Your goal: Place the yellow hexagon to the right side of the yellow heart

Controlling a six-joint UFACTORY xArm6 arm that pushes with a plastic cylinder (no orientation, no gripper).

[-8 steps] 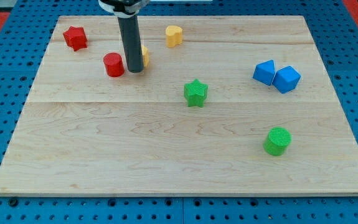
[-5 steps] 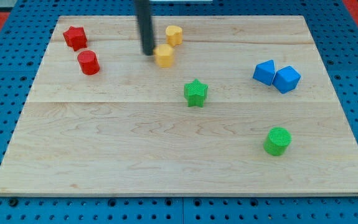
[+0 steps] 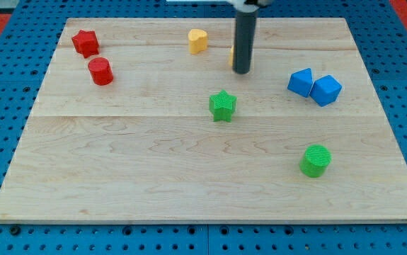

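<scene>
**A:** Tool first: what is it doing?

**B:** It is a plain dark rod with no jaws to widen or narrow, so it holds nothing. My tip (image 3: 241, 71) rests on the tabletop (image 3: 153, 177), hard up against the yellow hexagon (image 3: 232, 57). Only a thin sliver of the hexagon shows, at the rod's left edge as the view has it.

**A:** And the yellow heart (image 3: 197, 40)?

**B:** It is near the tool, toward the view's left and a little toward the top. The hexagon sits between the heart and the rod, apart from the heart. I judge it is already on the heart's right side.

**A:** What lies further out?

**B:** The green star (image 3: 222, 105) is below the tip and clear of it. A blue pair (image 3: 314, 86), touching each other, lies to the tool's right. The green cylinder (image 3: 316, 160) is well off toward the bottom right. The red cylinder (image 3: 100, 71) and red star (image 3: 86, 43) are far to the left.

**A:** What could go wrong?

**B:** Any further push would likely carry the hexagon too far from the heart. It might also slip round the rod's curved side and veer toward the top edge. A careless retreat to the left could knock it back into the heart.

**A:** Anything you can't see?

**B:** Most of the hexagon is hidden, so I cannot tell its exact position, its facing, or where the tip touches it. The rod's upper end is cut off at the top.
</scene>
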